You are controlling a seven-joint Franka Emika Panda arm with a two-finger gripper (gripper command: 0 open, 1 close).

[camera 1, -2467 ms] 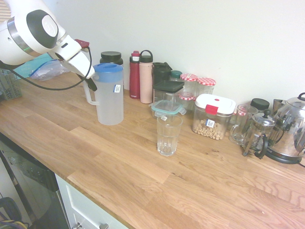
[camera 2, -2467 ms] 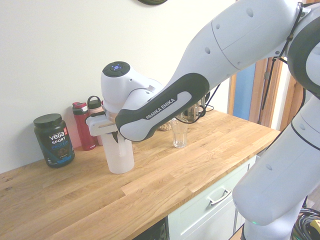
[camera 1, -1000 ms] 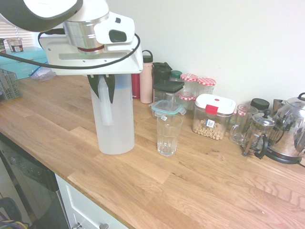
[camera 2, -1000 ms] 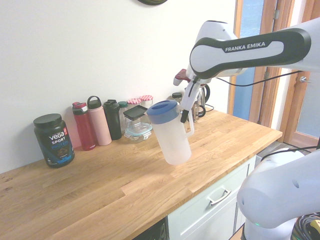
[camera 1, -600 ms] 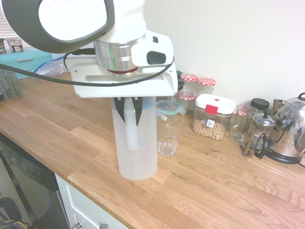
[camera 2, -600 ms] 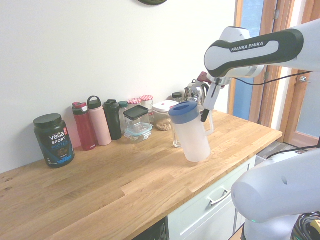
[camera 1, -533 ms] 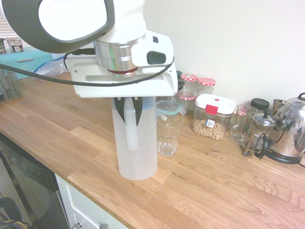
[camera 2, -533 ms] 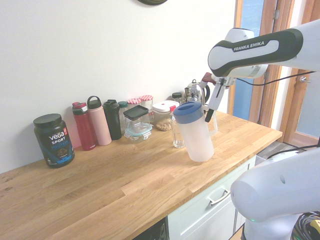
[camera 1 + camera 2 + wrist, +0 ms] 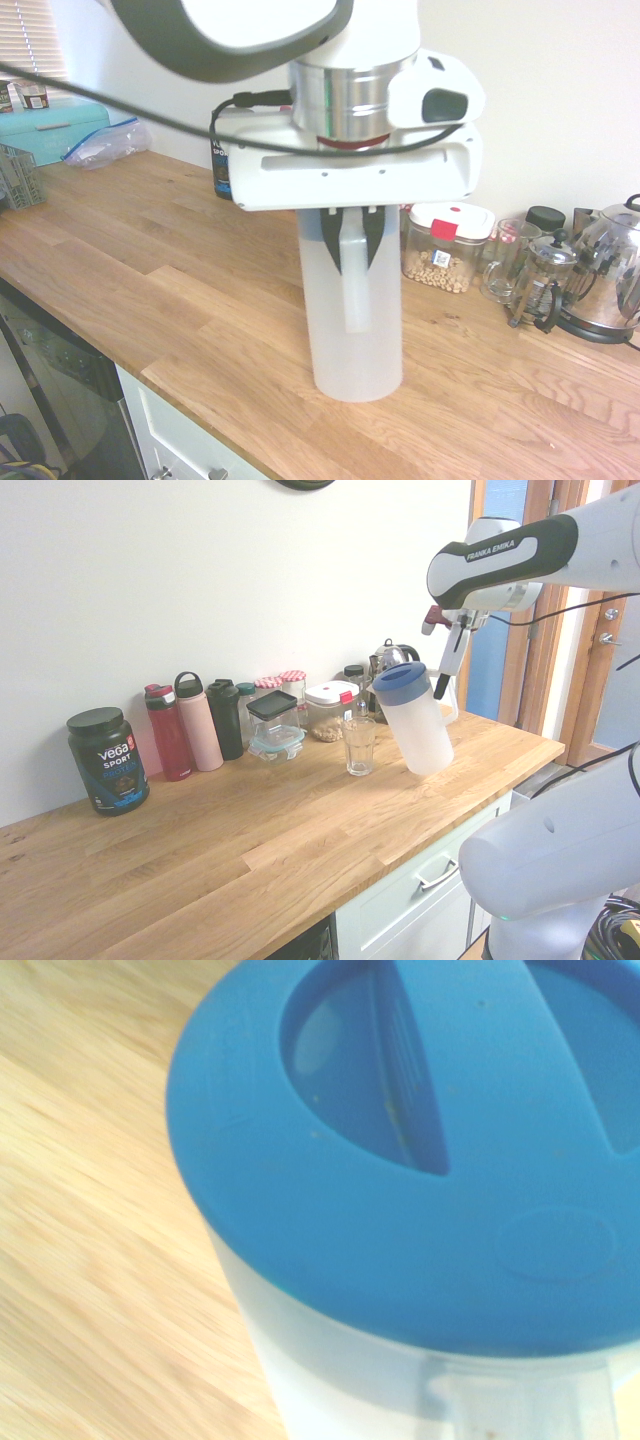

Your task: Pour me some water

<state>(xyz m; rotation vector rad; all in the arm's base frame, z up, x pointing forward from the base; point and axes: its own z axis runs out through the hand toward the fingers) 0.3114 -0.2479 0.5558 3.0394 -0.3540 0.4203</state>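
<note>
First exterior view: end effector pinching the handle of the jug | Second exterior view: jug tilted, blue lid fitted, near the glass over the counter | Wrist view: lid close up.

The jug is frosted plastic, cloudy and smooth, under a lid of smooth blue plastic with a soft sheen. The table is wood, pale and smooth, its grain running in strips. The drinking glass is clear and shiny. The kettle is polished metal, glossy. The cereal container is transparent, topped with smooth white plastic. The black tub looks like plastic. The bag is thin, crinkled, see-through plastic.
</note>
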